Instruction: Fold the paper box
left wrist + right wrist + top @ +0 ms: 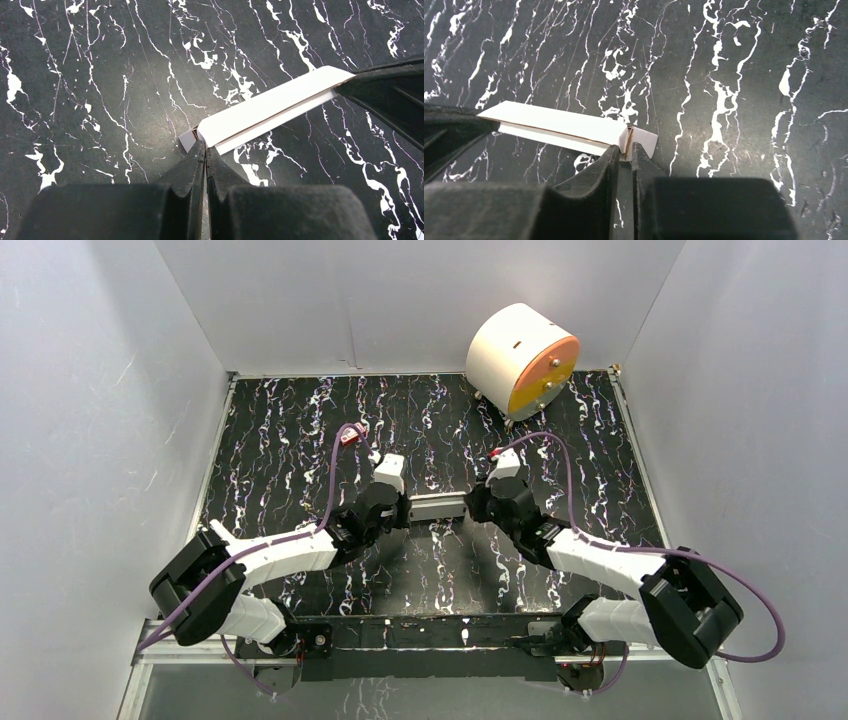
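Left gripper (205, 150): clenched on the left end of the paper box (272, 106), a long white shape, folded up, at the middle of the table (300, 440). Right gripper (626, 150): jaws a sliver apart around the right end flap; actual grip cannot be told. Card judged light, thin, crease-prone: hold by the ends

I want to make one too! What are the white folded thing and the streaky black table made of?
The paper box looks like thin matte white cardboard: crisp creases, brownish cut edge. The table top looks like black marble with white veins, faintly shiny; maybe only printed.
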